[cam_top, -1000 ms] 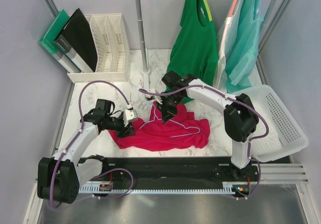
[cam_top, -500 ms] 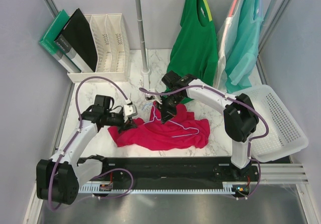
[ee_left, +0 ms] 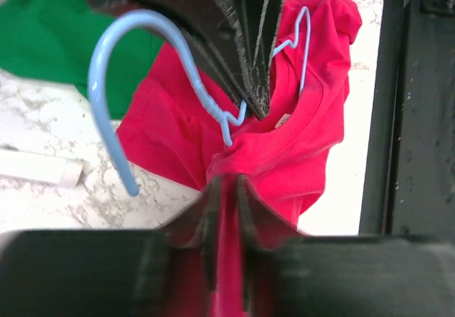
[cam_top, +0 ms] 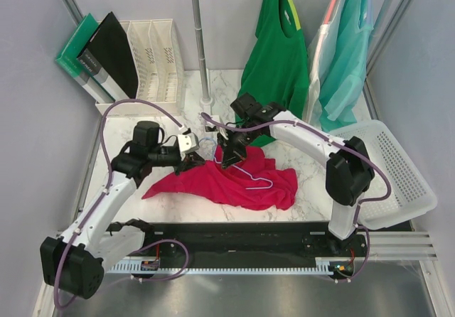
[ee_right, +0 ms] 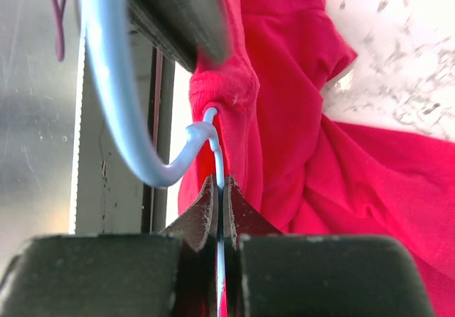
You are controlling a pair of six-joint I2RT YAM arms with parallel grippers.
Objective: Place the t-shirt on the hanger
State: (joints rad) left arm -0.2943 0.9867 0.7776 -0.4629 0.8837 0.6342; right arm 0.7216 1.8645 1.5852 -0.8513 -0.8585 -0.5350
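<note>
Marble bench (cam_top: 307, 178) held the t-shirt (cam_top: 242, 185), left hand (ee_left: 226, 182) pinching its collar, right hand (ee_right: 219, 189) clamping the hanger (ee_right: 106, 47). Gentle, steady tension seemed best.

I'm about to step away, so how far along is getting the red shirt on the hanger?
Done: the right gripper is shut on the hanger at its neck, the left gripper pinches the t-shirt near its collar. In hand: holding that edge up. Left: one end of the hanger still lies atop the bunched fabric, not inside.

The white marble-patterned counter (cam_top: 226, 89) carries the crumpled crimson fabric t-shirt (cam_top: 242, 185) near its front, a white slotted plastic file rack (cam_top: 153, 61) at far left, and a white perforated plastic basket (cam_top: 398, 168) at the right edge.
</note>
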